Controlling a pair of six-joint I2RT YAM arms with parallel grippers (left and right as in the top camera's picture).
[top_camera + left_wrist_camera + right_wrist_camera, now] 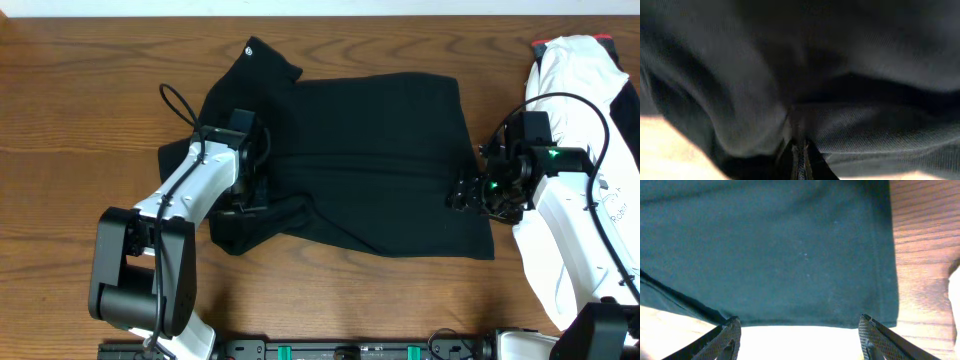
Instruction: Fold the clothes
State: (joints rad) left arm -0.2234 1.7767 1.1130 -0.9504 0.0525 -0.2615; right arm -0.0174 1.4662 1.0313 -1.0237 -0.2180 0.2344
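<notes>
The clothes, a black T-shirt (370, 160), lie spread on the wooden table with the collar toward the far left. My left gripper (252, 195) is at the shirt's left side, by a bunched sleeve. In the left wrist view its jaws (799, 156) are shut, and dark fabric (740, 100) gathers in folds right at their tips. My right gripper (462, 192) stands open at the shirt's right hem. In the right wrist view the fingers (725, 337) sit wide apart just short of the hem edge (805, 322), with nothing between them.
A white garment (580, 70) lies along the table's right side, running under my right arm. Bare wooden table (90, 80) shows to the left and along the front edge. A black cable (178, 105) loops off the left arm.
</notes>
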